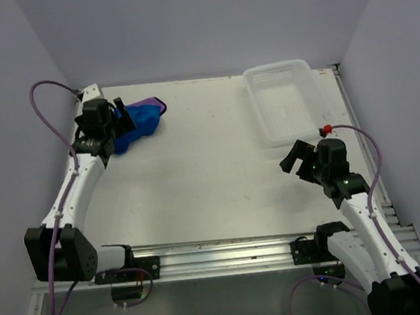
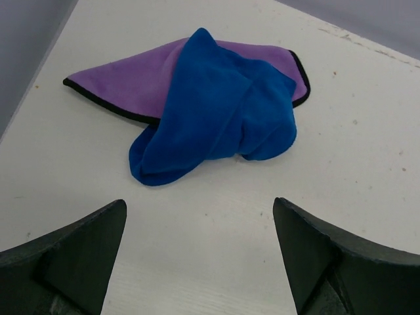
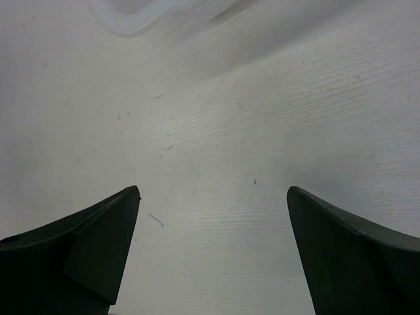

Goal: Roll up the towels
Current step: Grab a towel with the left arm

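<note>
Top view: the blue towel (image 1: 139, 127) lay bunched over the purple towel (image 1: 151, 102) at the far-left corner of the table (image 1: 213, 187). The left gripper (image 1: 121, 115) sat just beside them, spread wide and empty. Left wrist: only bare tabletop lay between fingers and cloth. Right wrist: the right gripper (image 3: 213, 197) gaped empty too, with a corner of the white basket (image 3: 131, 16) ahead.

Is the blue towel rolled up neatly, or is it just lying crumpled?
Crumpled, not rolled: the blue towel lies in loose, uneven folds, partly on top of the purple towel.
</note>
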You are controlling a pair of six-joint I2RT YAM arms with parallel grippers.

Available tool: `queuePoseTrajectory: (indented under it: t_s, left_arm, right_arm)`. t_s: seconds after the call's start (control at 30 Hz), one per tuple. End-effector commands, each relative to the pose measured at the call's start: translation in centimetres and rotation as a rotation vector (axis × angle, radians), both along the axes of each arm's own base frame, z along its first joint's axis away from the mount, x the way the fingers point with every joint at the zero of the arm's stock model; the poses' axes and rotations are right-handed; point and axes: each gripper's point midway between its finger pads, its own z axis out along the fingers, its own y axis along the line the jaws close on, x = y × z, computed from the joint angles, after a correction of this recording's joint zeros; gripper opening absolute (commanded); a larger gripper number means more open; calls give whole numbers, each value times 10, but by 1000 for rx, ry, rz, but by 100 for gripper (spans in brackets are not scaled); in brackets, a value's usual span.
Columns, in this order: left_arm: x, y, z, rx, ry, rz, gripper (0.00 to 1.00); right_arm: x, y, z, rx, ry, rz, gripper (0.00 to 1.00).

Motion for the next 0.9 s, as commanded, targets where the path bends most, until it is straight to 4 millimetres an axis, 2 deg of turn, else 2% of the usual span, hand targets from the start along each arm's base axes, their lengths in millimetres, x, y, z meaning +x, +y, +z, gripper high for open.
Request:
queuePoseTrajectory:
  t_s: [0.0, 0.13, 0.17, 0.23, 0.27, 0.3, 0.37, 0.5, 0.57, 0.6, 0.73, 0.77, 0.83, 0.87]
  left_arm:
    - [32, 6, -24, -103, 60, 9, 97]
    - [58, -10, -35, -150, 41, -68, 88]
    - [68, -13, -30, -150, 1, -86, 85]
    - [79, -17, -39, -149, 0, -108, 83]
    - [86, -16, -36, -136, -9, -116, 75]
    - [92, -16, -51, -128, 27, -118, 71]
    - [96, -10, -64, -88, 79, -102, 66]
    - [108, 0, -90, -18, 148, -80, 65]
    - [108, 6, -103, 11, 174, -60, 65]
    - [109, 7, -117, 16, 204, -56, 64]
    - [110, 12, -141, 55, 252, -35, 59]
    - [111, 17, -142, 82, 263, -23, 49]
    - [110, 27, -147, 126, 294, 19, 36]
    - [112, 30, -146, 141, 299, 23, 25]
  right_arm:
    - [6, 11, 20, 25, -90, 68, 99]
    - [5, 12, 24, 38, -121, 68, 99]
    - [4, 12, 25, 38, -124, 66, 99]
    - [3, 10, 24, 31, -121, 62, 99]
    - [3, 10, 22, 30, -117, 58, 99]
    - [3, 10, 22, 30, -118, 58, 99]
    - [3, 9, 23, 29, -124, 54, 99]
    - [3, 7, 23, 24, -123, 44, 99]
    - [4, 5, 23, 18, -125, 35, 99]
    - [3, 4, 23, 15, -119, 31, 99]
    - [3, 2, 21, 7, -117, 20, 99]
    - [3, 2, 21, 5, -116, 18, 99]
    - [2, 2, 21, 4, -113, 18, 99]
    - [3, 1, 22, 5, -114, 15, 99]
